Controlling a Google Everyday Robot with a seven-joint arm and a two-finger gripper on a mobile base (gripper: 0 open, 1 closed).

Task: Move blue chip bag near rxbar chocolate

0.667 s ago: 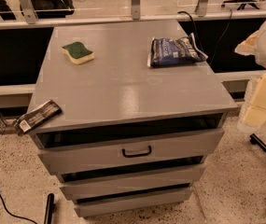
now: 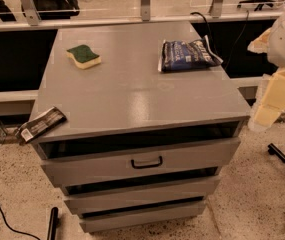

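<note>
The blue chip bag [image 2: 188,55] lies flat at the back right of the grey cabinet top [image 2: 137,94]. The rxbar chocolate [image 2: 41,124], a dark bar with a white label end, lies at the front left corner and overhangs the edge. My gripper [image 2: 268,109], with pale cream fingers, hangs off the right side of the cabinet, below and to the right of the bag, and touches nothing.
A green-topped yellow sponge [image 2: 83,56] lies at the back left of the top. The cabinet has three drawers; the top drawer has a black handle [image 2: 146,162]. A rail and a black cable [image 2: 202,21] run behind. A dark leg [image 2: 282,159] stands on the floor at right.
</note>
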